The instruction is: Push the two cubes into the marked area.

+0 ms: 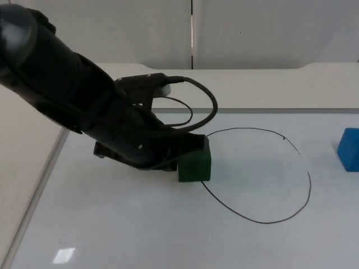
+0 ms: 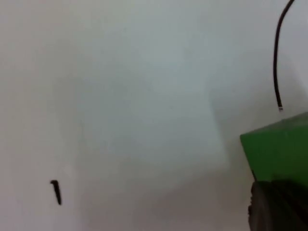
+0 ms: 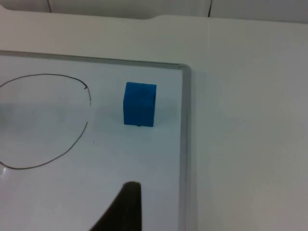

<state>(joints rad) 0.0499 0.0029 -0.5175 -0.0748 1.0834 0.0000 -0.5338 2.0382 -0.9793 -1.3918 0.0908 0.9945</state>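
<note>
A green cube stands on the white board, right on the left side of the black drawn loop that marks the area. My left gripper is low behind the cube's left face, pressed against it or nearly so. In the left wrist view the green cube sits just ahead of my left gripper, with a stretch of the loop beyond. A blue cube rests outside the loop at the far right. The right wrist view has the blue cube well ahead of my waiting right gripper.
The white board has a thin metal frame close to the blue cube's right and along the back. The left arm's bulk covers the board's upper left. A small black mark lies on the board.
</note>
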